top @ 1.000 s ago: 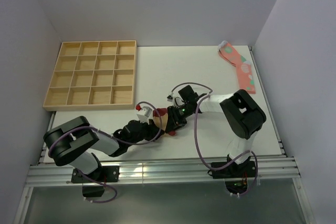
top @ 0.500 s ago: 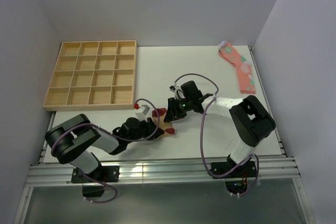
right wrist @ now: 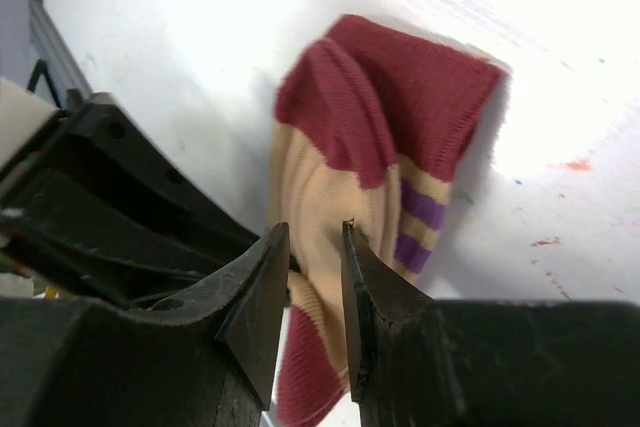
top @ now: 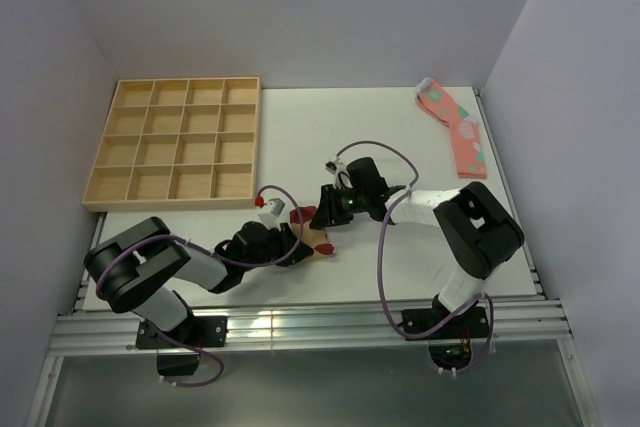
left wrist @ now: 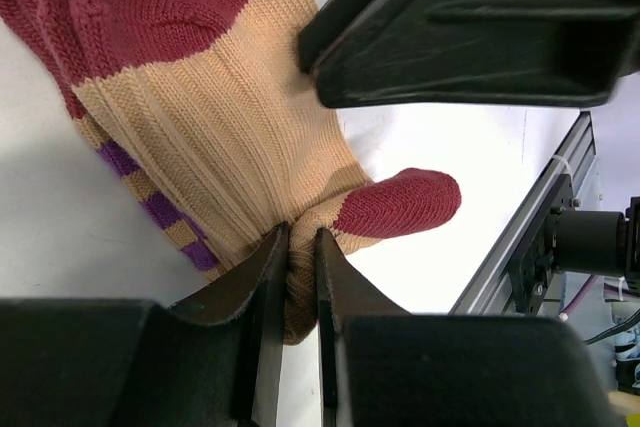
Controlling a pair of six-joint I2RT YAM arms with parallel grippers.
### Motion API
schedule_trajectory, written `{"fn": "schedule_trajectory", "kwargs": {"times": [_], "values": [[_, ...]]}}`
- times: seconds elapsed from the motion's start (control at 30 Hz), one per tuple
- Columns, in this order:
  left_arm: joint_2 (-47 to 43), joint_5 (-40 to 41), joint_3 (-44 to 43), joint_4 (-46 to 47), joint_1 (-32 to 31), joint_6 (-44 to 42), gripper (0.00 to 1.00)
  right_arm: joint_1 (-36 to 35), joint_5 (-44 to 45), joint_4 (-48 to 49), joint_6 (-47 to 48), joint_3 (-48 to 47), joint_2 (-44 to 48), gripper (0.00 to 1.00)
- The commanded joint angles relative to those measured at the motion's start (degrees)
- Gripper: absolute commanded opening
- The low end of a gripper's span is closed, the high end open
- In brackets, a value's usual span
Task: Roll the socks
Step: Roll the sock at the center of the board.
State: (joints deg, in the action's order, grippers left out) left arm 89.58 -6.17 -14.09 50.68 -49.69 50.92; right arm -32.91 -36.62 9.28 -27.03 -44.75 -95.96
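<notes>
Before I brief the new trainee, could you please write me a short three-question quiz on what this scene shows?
1. True or false: the left gripper pinches a fold of the tan sock between its fingers.
2. How many compartments does the wooden tray have?
3. Where do the pink spotted socks lie?
A. in the wooden tray
B. at the far right corner of the table
C. under the left gripper

Key: 1 true; 2 sixteen; 3 B.
</notes>
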Motion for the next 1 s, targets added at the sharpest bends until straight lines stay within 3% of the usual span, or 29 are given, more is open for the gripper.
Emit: {"fn": "schedule_trajectory", "kwargs": {"times": [0.0, 0.47, 0.83, 0.97], "values": [[0.9, -0.2, 0.8, -13.7, -0.1, -0.8, 0.0, -0.2, 3.4, 4.2, -1.1, 1.6, -0.8, 0.35], [-1.6, -0.9, -2.3, -25.4, -0.1, 1.2, 0.0, -0.8, 15.1, 3.5, -2.3, 6.2, -1.9, 0.33], [2.3, -3.9, -3.4, -28.4, 0.2, 1.9, 0.0, -0.8, 19.9, 8.9, -1.8, 12.5, 16.1, 0.39], [2.1, -5.3, -3.7, -29.2, 0.7, 1.9, 0.0, -0.8, 17.2, 16.5, -1.7, 17.1, 20.5, 0.41]]}}
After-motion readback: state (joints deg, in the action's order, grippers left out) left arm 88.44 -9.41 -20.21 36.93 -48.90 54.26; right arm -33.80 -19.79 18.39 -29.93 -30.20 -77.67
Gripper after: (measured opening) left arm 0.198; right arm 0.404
